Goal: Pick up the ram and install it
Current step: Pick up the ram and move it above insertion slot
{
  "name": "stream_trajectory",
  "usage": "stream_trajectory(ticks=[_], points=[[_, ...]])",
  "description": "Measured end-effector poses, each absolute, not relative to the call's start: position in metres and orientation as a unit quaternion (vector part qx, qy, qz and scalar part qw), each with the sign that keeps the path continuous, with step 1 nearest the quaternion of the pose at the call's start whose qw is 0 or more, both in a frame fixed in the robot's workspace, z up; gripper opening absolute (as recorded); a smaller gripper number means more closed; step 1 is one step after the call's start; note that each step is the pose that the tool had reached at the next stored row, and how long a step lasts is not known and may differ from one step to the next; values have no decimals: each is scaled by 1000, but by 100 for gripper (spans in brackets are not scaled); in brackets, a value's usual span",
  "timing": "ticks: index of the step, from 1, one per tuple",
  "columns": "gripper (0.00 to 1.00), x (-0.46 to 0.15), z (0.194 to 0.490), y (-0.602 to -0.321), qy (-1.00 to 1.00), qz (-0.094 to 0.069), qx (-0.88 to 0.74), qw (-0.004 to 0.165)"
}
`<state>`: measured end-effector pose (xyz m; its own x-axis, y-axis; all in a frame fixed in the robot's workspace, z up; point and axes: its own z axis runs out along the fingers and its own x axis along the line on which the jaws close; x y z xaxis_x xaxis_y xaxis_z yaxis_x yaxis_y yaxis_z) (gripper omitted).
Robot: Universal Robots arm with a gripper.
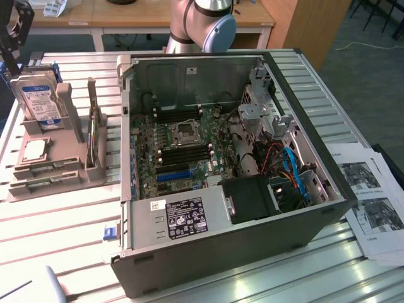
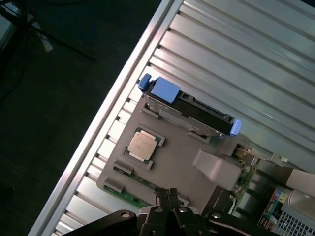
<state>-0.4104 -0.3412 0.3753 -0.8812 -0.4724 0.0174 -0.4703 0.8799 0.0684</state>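
empty gripper over the ram

we see the gripper (image 2: 167,192) with its fingers pressed together, holding nothing. the ram (image 2: 125,196) stands upright along the holder's (image 2: 172,162) edge farthest from the hard drive (image 2: 197,110), its long axis parallel to that edge, just beside the fingertips.

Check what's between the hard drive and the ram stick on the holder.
A square silver processor chip, flat on the grey plastic holder, between the boxy silver hard drive and the green ram stick. Wrist view shows it.
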Motion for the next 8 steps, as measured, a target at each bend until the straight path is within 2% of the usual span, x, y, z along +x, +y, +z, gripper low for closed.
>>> stream_trajectory(ticks=[8], points=[[10, -410, 375, -341, -956, -31, 291, 18]])
